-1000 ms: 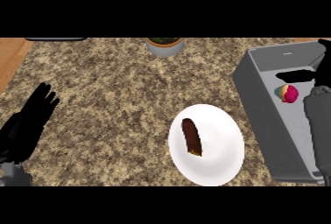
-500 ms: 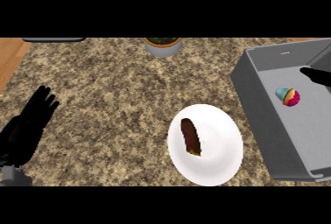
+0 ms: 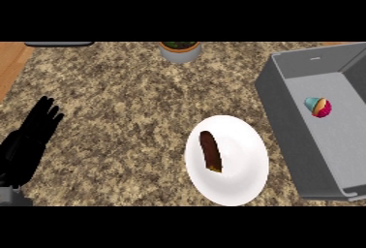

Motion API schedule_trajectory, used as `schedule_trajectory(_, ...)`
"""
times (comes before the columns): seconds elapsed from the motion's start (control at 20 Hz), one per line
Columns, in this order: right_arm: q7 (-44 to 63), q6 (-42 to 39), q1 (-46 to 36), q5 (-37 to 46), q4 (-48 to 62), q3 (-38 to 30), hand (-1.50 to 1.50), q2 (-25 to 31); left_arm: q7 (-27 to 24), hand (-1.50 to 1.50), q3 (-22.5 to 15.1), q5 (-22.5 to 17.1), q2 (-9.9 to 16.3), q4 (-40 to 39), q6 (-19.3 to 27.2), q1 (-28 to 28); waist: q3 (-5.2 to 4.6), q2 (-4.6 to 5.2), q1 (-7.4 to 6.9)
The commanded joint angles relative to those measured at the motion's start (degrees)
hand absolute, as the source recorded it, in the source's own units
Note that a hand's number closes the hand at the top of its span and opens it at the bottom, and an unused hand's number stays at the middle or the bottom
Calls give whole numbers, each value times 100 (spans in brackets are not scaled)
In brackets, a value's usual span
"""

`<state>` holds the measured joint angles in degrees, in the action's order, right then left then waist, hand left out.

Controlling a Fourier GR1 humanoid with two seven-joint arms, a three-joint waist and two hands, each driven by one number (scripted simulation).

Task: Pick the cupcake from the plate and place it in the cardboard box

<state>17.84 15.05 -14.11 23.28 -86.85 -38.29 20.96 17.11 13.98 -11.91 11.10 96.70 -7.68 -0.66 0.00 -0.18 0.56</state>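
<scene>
The cupcake (image 3: 318,107), teal and pink, lies on its side on the floor of the grey box (image 3: 286,118) at the right of the counter. No hand touches it. A white plate (image 3: 232,181) sits near the counter's front edge with a long brown pastry (image 3: 210,151) on it. My left hand (image 3: 30,141) rests open at the left edge, fingers straight and pointing up. My right hand does not show in the head view.
A small grey pot with a plant (image 3: 179,50) stands at the back of the speckled stone counter (image 3: 129,106). A dark object (image 3: 58,43) lies at the back left, beside a wooden strip (image 3: 10,60).
My right hand, which was over the box by the cupcake, has drawn back out of view. The cupcake stays in the box. My left hand has hardly moved.
</scene>
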Motion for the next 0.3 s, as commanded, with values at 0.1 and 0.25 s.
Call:
schedule_trajectory(0.1,-183,-344,690,-676,-437,-255,-150,136,-377,0,-89,276,-125,-554,95,-259,-1,15,-32)
schedule_trajectory(0.25,-610,-480,890,-821,-189,-380,-150,271,-214,0,57,102,92,-900,-14,-696,-1,20,-30)
